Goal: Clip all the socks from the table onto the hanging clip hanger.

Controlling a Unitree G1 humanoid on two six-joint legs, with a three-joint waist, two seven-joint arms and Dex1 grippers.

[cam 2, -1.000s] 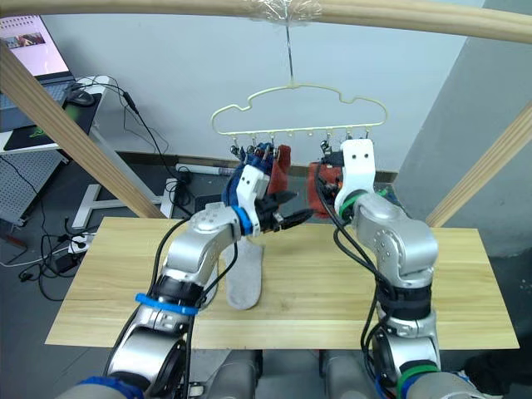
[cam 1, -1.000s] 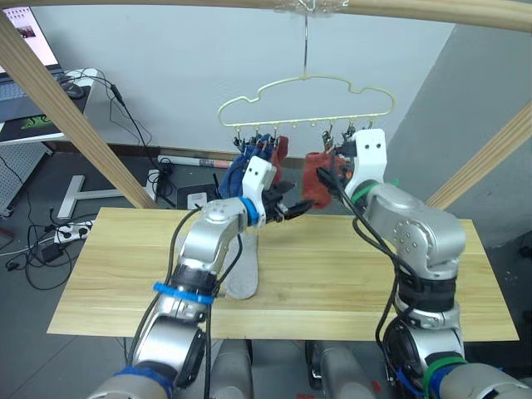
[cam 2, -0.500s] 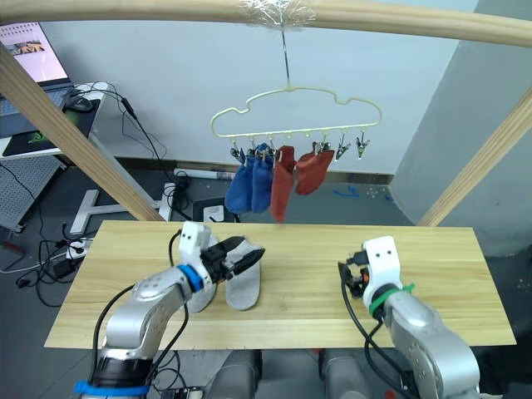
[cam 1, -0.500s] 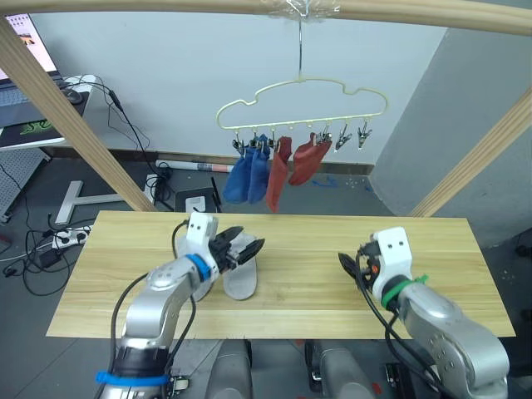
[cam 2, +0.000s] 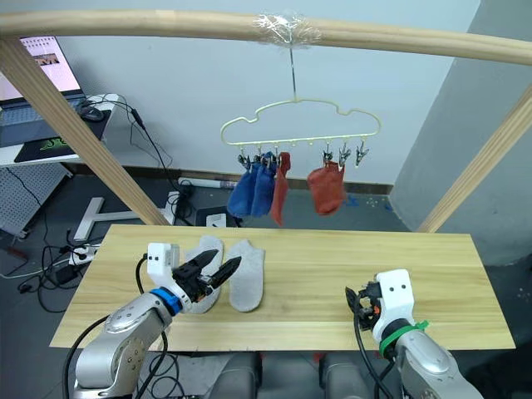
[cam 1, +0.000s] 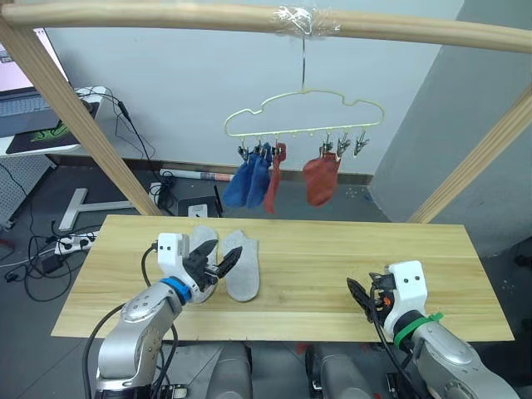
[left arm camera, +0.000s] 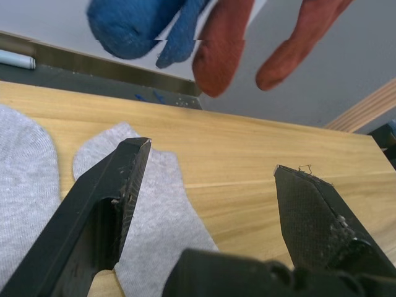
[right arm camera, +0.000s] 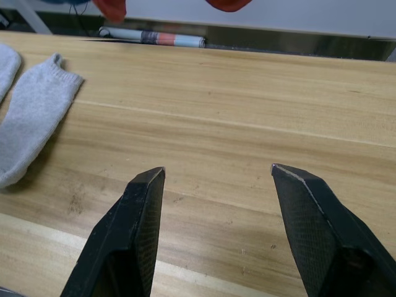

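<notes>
Two light grey socks lie side by side on the table [cam 1: 349, 249], one [cam 1: 242, 268] to the right of the other [cam 1: 200, 239]. My left gripper [cam 1: 221, 257] hovers open just above them, nothing between its fingers; its wrist view has the grey sock [left arm camera: 154, 204] under the left gripper [left arm camera: 210, 158]. The clip hanger [cam 1: 304, 114] hangs from the top pole. It holds two blue socks [cam 1: 248, 183], a rust-red sock [cam 1: 273, 179] and another rust-red sock [cam 1: 321, 179]. My right gripper [cam 1: 360, 293] is open and empty, low over bare wood near the table's front right.
A wooden frame surrounds the table: a top pole [cam 1: 208, 15], a slanted pole [cam 1: 79, 120] at the left and another [cam 1: 474, 166] at the right. A desk with a laptop [cam 1: 29, 91] stands at the far left, with cables [cam 1: 58, 241] on the floor.
Both arms came down from the hanger to the table and drew back toward its front edge. The second rust-red sock now hangs free from a clip. The camera also shifted.
</notes>
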